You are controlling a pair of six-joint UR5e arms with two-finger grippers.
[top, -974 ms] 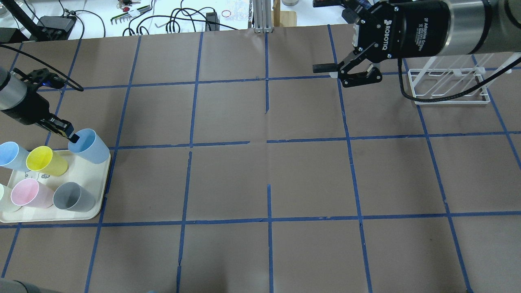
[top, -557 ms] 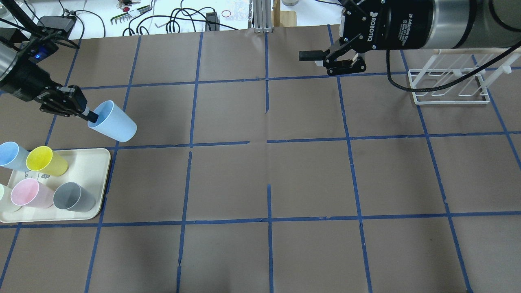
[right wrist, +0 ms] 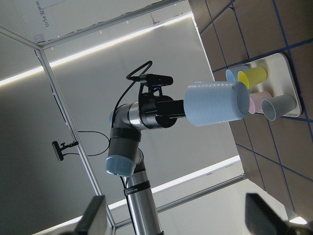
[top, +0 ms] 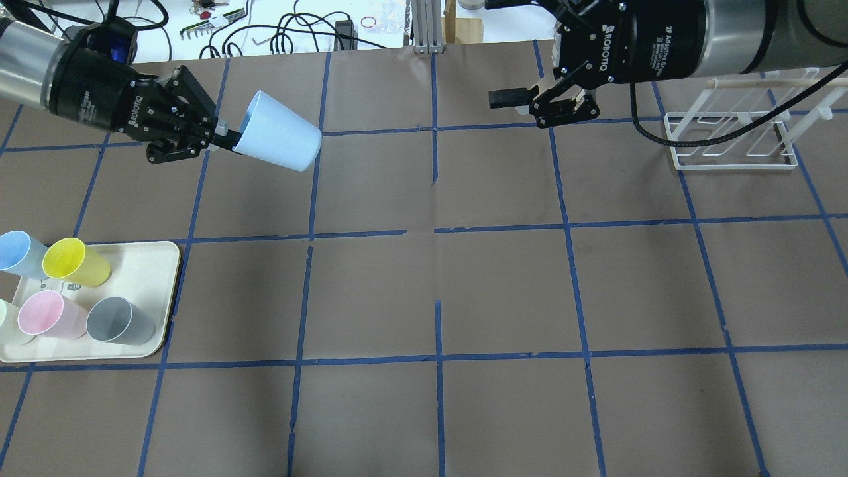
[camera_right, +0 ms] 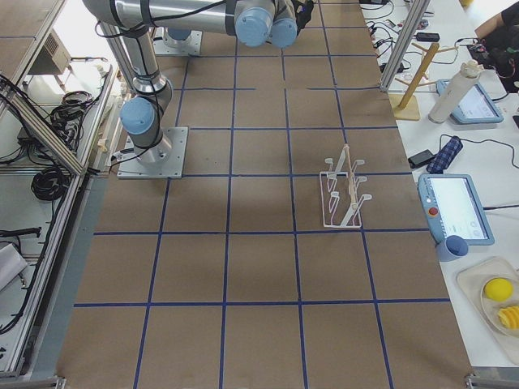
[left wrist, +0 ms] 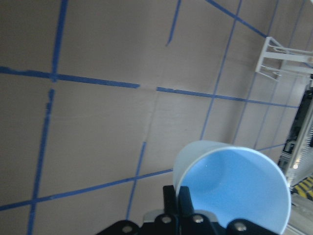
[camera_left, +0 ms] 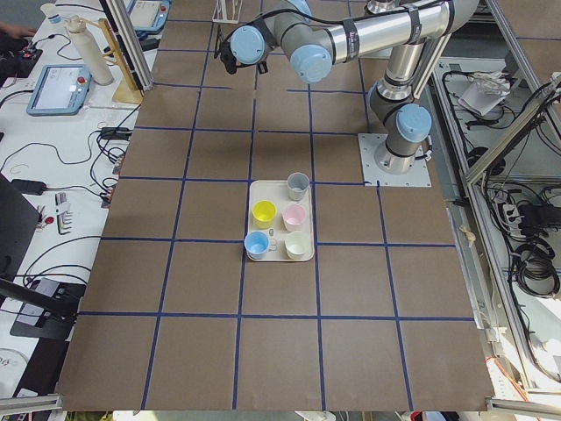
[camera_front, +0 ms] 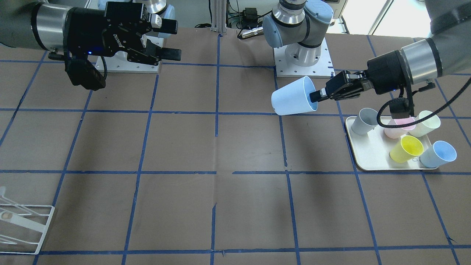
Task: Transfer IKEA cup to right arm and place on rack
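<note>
- Tray point(top: 142, 278) sits nearest, on the table's left part. It holds five upright cups: grey cup point(top: 120, 320), pink cup point(top: 50, 316), yellow cup point(top: 76, 262), a second pale blue cup point(top: 18, 253), and a cream cup point(camera_front: 427, 123) that the overhead view cuts off at its edge.
- Table point(top: 437, 285) is covered in brown paper with a blue tape grid.
- Left gripper point(top: 225, 142) is past the tray and off the table. Its jaws are clamped on the rim of the IKEA cup point(top: 278, 140), one finger inside and one outside.
- The IKEA cup is in the air, lying roughly horizontal. Its mouth faces the left gripper and its base points across the table; in the right wrist view the cup is seen mostly side-on.
- Right gripper point(camera_front: 171, 39) is at about the same depth on the other side, well apart from the cup. Its jaws are spread wide with nothing in them.
- Rack point(top: 732, 139) stands on the table at far right, just beyond and below the right arm point(top: 729, 36).
- Bench point(top: 285, 30) with cables lies behind the table's far edge.
</note>
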